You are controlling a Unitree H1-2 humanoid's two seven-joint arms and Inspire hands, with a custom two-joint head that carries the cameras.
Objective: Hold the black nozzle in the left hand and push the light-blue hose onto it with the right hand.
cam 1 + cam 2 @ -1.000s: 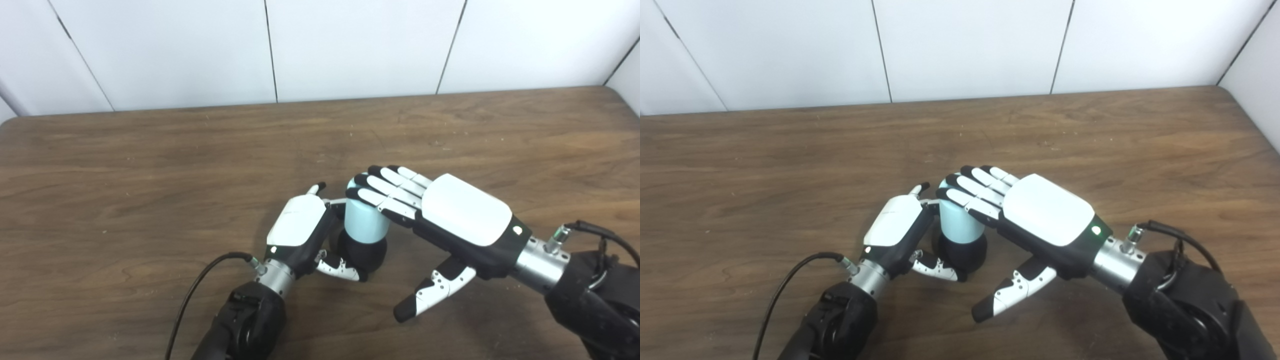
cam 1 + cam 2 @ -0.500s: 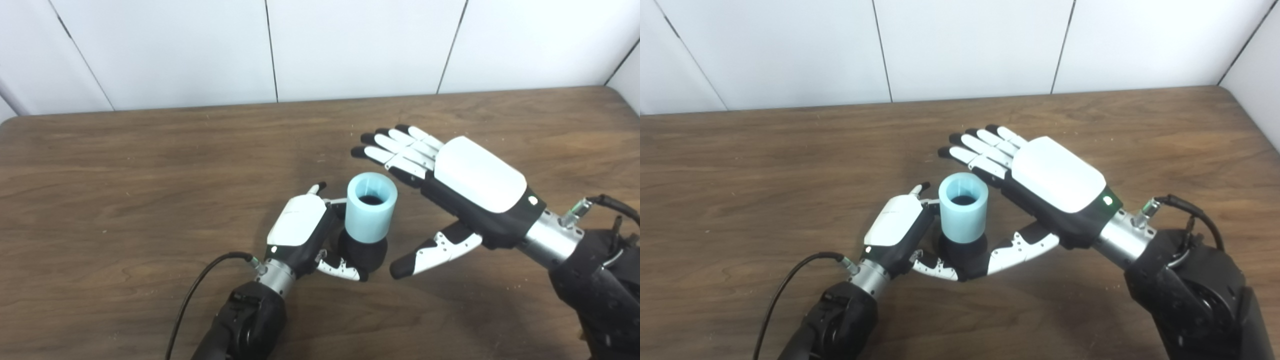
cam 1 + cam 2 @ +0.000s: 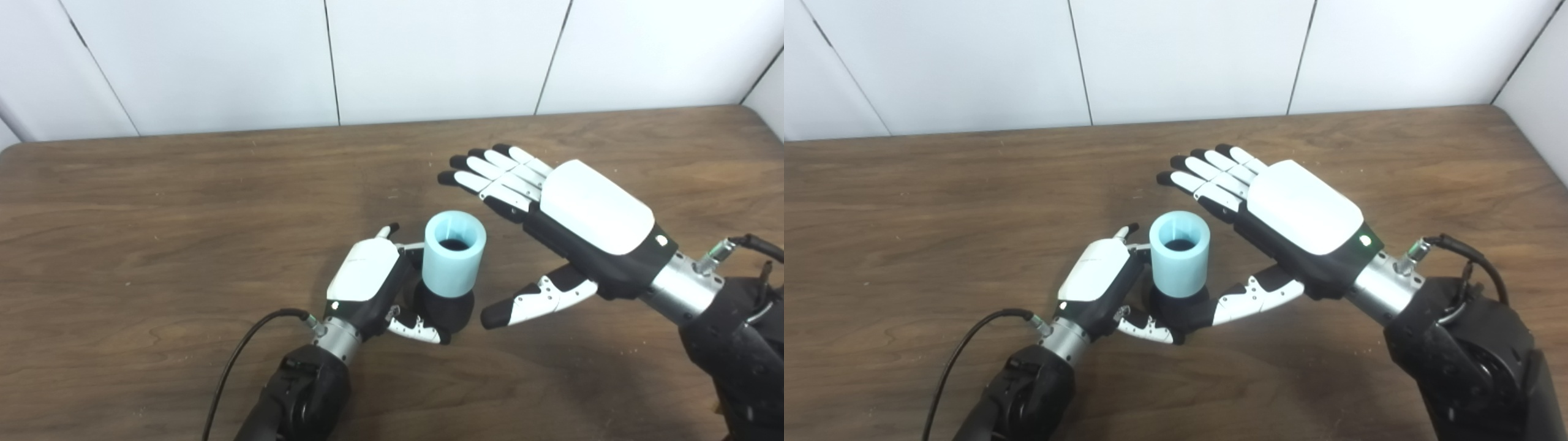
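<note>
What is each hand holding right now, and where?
Left hand grips the round black nozzle at its base; right hand is open, holding nothing.

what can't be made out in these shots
- How far the light-blue hose sits over the black nozzle: the hose covers the joint, both views.
- Left hand fingers: behind its palm and the hose.
- Right hand palm: faces down.

Lab-like test space, bare wooden table [image 3: 184, 202], plain white wall panels [image 3: 429, 55] behind
</note>
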